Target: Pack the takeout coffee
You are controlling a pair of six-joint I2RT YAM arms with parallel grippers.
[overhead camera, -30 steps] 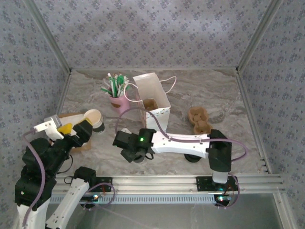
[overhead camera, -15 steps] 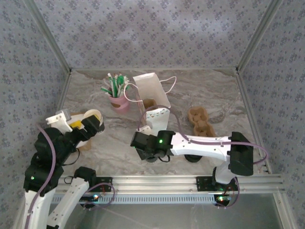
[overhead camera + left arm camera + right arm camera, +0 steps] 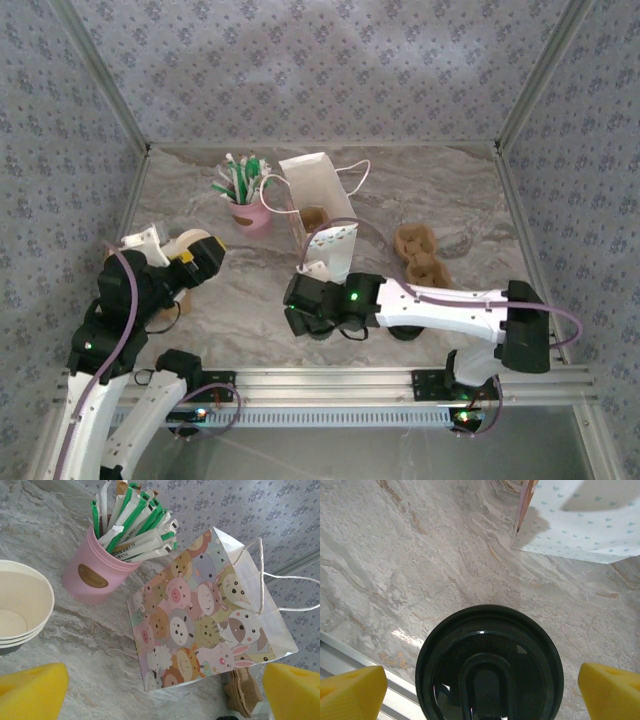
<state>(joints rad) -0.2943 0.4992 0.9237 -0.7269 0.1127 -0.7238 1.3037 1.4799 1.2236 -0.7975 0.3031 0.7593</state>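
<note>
Status: packing not done. Takeout coffee stands on the marble table nr the front rail, just short of the paper bag, not in it. Right gripper hangs over the cup, yellow fingers spread wide either side of the black lid w/ table showing in both gaps: no contact, nothing gripped. Left gripper also spread wide and empty, by the stack of lidless cups, aimed toward the bag. Bag upright, mouth open to the top cam. Brown thing inside, prob. a pulp carrier, can't confirm. Left to do (my read): close on cup, lift, carry over bag mouth, lower in w/o tipping. Bag looks light, may shift. Writing: lid has raised lettering round the sip tab, too faint to read. Pink cup of green/white sachets has a brown oval label, text illegible; sachet print too small. Bag shows cartoon animals on one face, small dots on another. No brand legible.
</note>
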